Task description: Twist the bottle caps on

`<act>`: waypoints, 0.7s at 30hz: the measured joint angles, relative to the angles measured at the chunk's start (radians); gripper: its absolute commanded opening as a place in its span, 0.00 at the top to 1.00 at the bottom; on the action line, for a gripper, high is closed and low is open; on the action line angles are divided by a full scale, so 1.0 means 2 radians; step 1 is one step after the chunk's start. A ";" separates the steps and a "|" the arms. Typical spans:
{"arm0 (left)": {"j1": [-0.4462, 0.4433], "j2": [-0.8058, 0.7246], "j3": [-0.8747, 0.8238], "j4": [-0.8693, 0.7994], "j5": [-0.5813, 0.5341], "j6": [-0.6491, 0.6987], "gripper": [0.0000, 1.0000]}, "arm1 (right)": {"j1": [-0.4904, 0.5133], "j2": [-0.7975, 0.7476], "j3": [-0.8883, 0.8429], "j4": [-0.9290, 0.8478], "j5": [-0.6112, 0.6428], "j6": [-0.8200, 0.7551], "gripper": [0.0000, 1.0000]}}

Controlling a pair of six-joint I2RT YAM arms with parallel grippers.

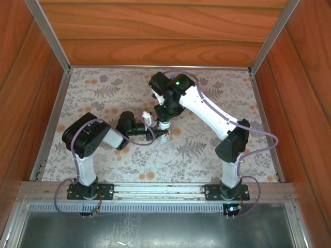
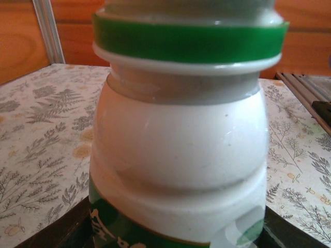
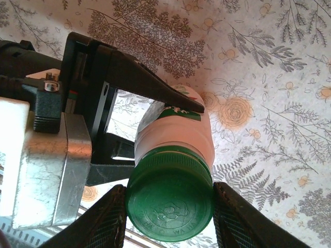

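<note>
L gripper (image 3: 164,135) clamps bottle (image 2: 178,150), R gripper (image 3: 170,219) pinches cap (image 3: 169,194); you risk cross-threading if cap sits tilted, or bottle spinning.

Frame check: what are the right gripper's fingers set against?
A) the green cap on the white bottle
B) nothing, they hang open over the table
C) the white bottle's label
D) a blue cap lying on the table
A: in the right wrist view the fingers of the right gripper press both sides of the green cap, which sits on the white bottle that the left gripper clamps.
</note>
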State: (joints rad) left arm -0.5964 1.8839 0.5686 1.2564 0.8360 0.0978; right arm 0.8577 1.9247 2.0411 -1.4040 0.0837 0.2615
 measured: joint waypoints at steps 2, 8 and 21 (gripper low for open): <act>0.000 0.000 0.000 0.000 0.000 0.000 0.45 | 0.003 0.004 0.005 -0.005 0.007 0.000 0.53; 0.000 0.001 0.000 0.001 0.000 0.000 0.45 | 0.013 0.006 0.009 -0.013 0.033 -0.001 0.53; 0.000 0.001 0.000 0.000 0.000 0.000 0.45 | 0.017 0.006 0.006 -0.007 0.043 0.001 0.53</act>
State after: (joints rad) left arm -0.5964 1.8851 0.5686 1.2572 0.8352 0.0975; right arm 0.8909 1.9366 2.0521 -1.4178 0.1692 0.2638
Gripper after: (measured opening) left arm 0.555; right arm 0.467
